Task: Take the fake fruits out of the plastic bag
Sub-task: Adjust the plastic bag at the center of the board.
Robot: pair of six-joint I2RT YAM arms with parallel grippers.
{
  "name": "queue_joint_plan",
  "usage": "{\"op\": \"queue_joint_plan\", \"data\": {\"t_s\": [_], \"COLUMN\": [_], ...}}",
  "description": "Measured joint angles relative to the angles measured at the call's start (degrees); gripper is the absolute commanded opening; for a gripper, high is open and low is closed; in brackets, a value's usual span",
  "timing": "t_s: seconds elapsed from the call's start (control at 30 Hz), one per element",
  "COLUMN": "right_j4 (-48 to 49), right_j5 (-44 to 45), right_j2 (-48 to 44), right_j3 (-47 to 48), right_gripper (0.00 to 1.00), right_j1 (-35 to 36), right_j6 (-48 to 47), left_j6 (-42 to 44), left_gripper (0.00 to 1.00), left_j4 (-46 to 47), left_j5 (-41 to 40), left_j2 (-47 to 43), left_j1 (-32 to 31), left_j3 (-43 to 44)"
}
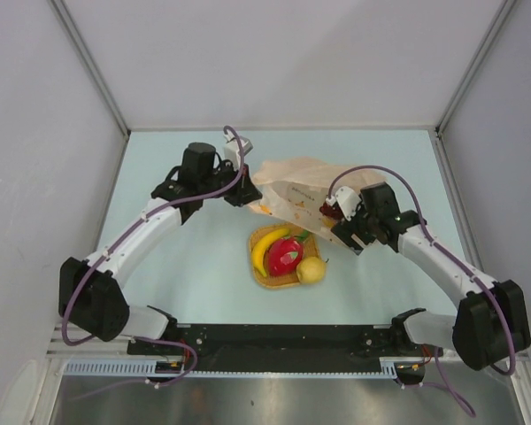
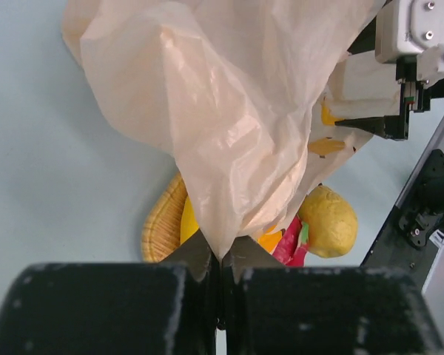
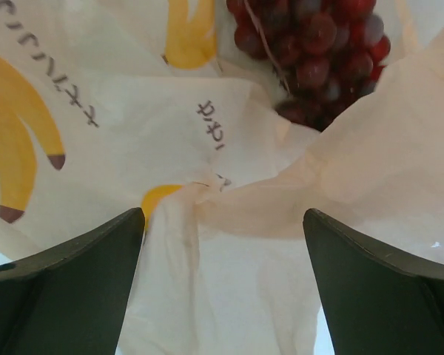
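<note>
The peach plastic bag (image 1: 296,181) hangs lifted over the table. My left gripper (image 1: 245,190) is shut on the bag's left end; in the left wrist view the jaws (image 2: 222,255) pinch a fold of the bag (image 2: 222,111). My right gripper (image 1: 342,219) is open at the bag's right end, its fingers (image 3: 385,281) spread over bag plastic (image 3: 229,281). Dark red grapes (image 1: 329,209) sit in the bag's mouth, just ahead of the fingers in the right wrist view (image 3: 318,44). The banana (image 1: 267,246), red fruit (image 1: 286,255) and round yellow fruit (image 1: 311,270) lie in the tray.
The orange woven tray (image 1: 270,283) sits in front of the bag, between the two arms. It also shows under the bag in the left wrist view (image 2: 161,222), with the yellow fruit (image 2: 329,220) beside it. White walls enclose the table.
</note>
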Motion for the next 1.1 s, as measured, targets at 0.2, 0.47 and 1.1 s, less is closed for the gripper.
{"op": "queue_joint_plan", "data": {"t_s": [0.2, 0.47, 1.1], "right_j4": [4.81, 23.45, 21.66], "right_j5": [4.17, 12.66, 13.84], "right_j2": [-0.55, 26.53, 12.07], "right_j3": [-1.07, 22.77, 17.03], "right_gripper": [1.00, 0.99, 1.00], "right_j1": [-1.33, -8.22, -11.17], "right_j6": [-3.52, -13.14, -5.92], "left_j6": [2.75, 4.98, 9.11], "left_gripper": [0.00, 0.00, 0.00], "left_j4": [-1.42, -2.43, 4.17], "left_j5": [0.74, 1.66, 7.02], "left_j2": [4.07, 26.56, 6.01], "left_j1": [0.13, 4.52, 2.56], "left_j3": [7.56, 44.30, 18.69]}}
